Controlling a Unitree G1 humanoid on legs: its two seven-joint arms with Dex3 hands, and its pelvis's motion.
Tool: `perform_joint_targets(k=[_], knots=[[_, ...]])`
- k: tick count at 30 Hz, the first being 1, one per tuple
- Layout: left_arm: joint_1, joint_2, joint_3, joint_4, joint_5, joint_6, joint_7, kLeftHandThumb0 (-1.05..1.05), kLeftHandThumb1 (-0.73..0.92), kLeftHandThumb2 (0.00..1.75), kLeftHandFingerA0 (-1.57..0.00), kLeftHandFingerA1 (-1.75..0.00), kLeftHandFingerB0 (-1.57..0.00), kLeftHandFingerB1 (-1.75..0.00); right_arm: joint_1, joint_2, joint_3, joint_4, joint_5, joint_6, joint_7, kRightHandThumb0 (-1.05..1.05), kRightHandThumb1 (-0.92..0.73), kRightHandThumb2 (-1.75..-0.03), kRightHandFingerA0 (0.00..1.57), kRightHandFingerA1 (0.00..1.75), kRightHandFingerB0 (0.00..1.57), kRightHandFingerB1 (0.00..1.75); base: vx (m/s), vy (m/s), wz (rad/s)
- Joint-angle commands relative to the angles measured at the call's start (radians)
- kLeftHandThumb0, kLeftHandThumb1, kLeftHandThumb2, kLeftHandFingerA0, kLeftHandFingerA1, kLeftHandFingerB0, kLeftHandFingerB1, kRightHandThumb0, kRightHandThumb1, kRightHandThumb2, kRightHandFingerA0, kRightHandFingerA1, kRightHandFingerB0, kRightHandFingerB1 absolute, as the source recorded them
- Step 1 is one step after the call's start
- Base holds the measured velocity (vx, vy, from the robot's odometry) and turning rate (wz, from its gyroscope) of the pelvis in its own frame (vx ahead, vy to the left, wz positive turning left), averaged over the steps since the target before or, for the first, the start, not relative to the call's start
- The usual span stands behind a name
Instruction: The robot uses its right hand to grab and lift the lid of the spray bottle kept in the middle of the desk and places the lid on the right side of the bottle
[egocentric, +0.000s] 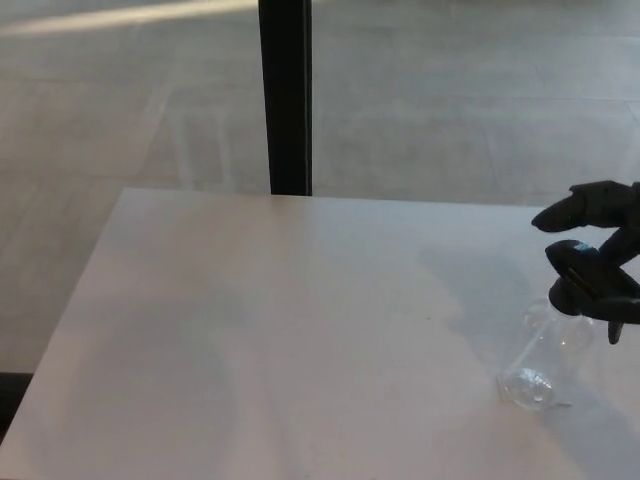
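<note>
Black lid (585, 285) — under right hand (600, 225)

Right hand (598, 240) reaches in over the table's (250, 330) right edge, fingers (565, 212) spread just above the black lid (585, 285) of the clear bottle (545, 355). Whether it touches the lid can't be told. The bottle stands near the right edge; a dark post (286, 95) rises beyond the far edge.
</note>
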Motion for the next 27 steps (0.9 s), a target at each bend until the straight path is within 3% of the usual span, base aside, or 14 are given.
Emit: perform_joint_targets(k=[1,2,3,5,7,9,13,14,15,17,19,20,22,27], knots=[[0.02,0.005,0.007,0.008,-0.018,-0.018,-0.015,-0.74,0.64,1.01,-0.52,-0.61,-0.39,-0.51,0.012,-0.022,0.019,0.024,-0.085,-0.023,0.004,-0.42,-0.63,-0.58,0.45,0.59,0.38,0.32,0.0,0.0,0.0],[0.026,0.001,0.004,-0.005,-0.014,-0.011,-0.003,-0.71,0.77,0.63,-0.59,-0.5,-0.47,-0.36,0.015,-0.02,0.024,0.021,-0.099,-0.026,0.0,-0.48,-0.5,-0.82,0.42,0.64,0.31,0.46,0.0,0.0,0.0],[0.032,-0.003,-0.001,-0.012,-0.008,-0.024,-0.005,-0.76,0.64,1.02,-0.52,-0.61,-0.39,-0.51,0.013,-0.022,0.035,0.021,-0.117,-0.025,0.001,-0.43,-0.62,-0.58,0.44,0.59,0.38,0.32,0.0,0.0,0.0],[0.015,0.006,-0.009,0.02,0.005,-0.025,0.007,-0.72,0.77,0.64,-0.59,-0.46,-0.46,-0.36,0.015,-0.023,0.053,0.017,-0.153,-0.027,-0.002,-0.5,-0.5,-0.84,0.42,0.66,0.32,0.47,0.0,0.0,0.0],[0.004,0.01,-0.009,0.048,0.002,-0.031,0.001,-0.72,0.59,0.99,-0.53,-0.58,-0.4,-0.51,0.022,-0.02,0.058,0.02,-0.165,-0.049,-0.008,-0.47,-0.62,-0.59,0.43,0.63,0.41,0.33,0.0,0.0,0.0],[0.005,0.009,-0.012,0.051,0.002,-0.043,-0.006,-0.74,0.77,0.63,-0.59,-0.49,-0.46,-0.36,0.021,-0.014,0.064,0.014,-0.179,-0.045,-0.004,-0.48,-0.64,-0.59,0.37,0.58,0.42,0.33,0.0,0.0,0.0],[0.004,0.007,-0.015,0.058,-0.001,-0.047,-0.007,-0.74,0.77,0.64,-0.61,-0.5,-0.47,-0.36,0.021,0.009,0.069,0.009,-0.202,-0.05,-0.019,-0.46,-0.64,-0.6,0.41,0.62,0.43,0.33,0.0,0.0,0.0],[0.001,0.01,-0.016,0.066,0.0,-0.05,-0.01,-0.74,0.77,0.64,-0.59,-0.49,-0.45,-0.35,0.024,0.021,0.063,0.018,-0.195,-0.064,-0.029,-0.5,-0.52,-0.86,0.47,0.72,0.37,0.49,0.0,0.0,0.0],[0.003,0.011,-0.02,0.061,0.006,-0.051,-0.003,-0.72,0.61,1.01,-0.52,-0.59,-0.39,-0.51,0.029,0.029,0.057,0.016,-0.191,-0.069,-0.034,-0.39,-0.67,-0.6,0.73,0.85,0.44,0.34,0.0,0.0,0.0],[0.0,0.014,-0.019,0.068,0.005,-0.053,-0.002,-0.75,0.76,0.63,-0.61,-0.5,-0.47,-0.35,0.05,0.035,0.056,0.002,-0.224,-0.079,-0.063,-0.29,-0.74,-0.63,0.98,1.1,0.47,0.36,0.0,0.0,0.0],[0.012,0.01,-0.014,0.063,0.0,-0.052,0.0,-0.74,0.76,0.63,-0.62,-0.49,-0.48,-0.36,0.059,0.043,0.059,0.003,-0.243,-0.102,-0.085,-0.26,-0.77,-0.64,0.98,1.26,0.53,0.37,0.0,0.0,0.0],[0.016,0.007,-0.015,0.047,0.001,-0.04,0.011,-0.73,0.6,1.0,-0.55,-0.6,-0.4,-0.5,0.061,0.044,0.065,-0.001,-0.267,-0.097,-0.093,-0.25,-0.78,-0.63,0.82,1.53,0.57,0.39,0.0,0.0,0.0],[0.008,0.008,-0.014,0.067,-0.001,-0.048,0.006,-0.72,0.76,0.63,-0.6,-0.47,-0.48,-0.36,0.064,0.054,0.059,-0.004,-0.279,-0.115,-0.112,-0.19,-0.74,-0.63,0.79,1.72,0.72,0.45,0.0,0.0,0.0],[0.007,0.012,-0.022,0.087,0.01,-0.072,-0.002,-0.73,0.77,0.63,-0.6,-0.47,-0.47,-0.36,0.087,0.09,0.021,0.023,-0.264,-0.182,-0.178,-0.16,-0.59,-1.0,0.89,1.69,0.97,0.84,0.0,0.0,0.0]])
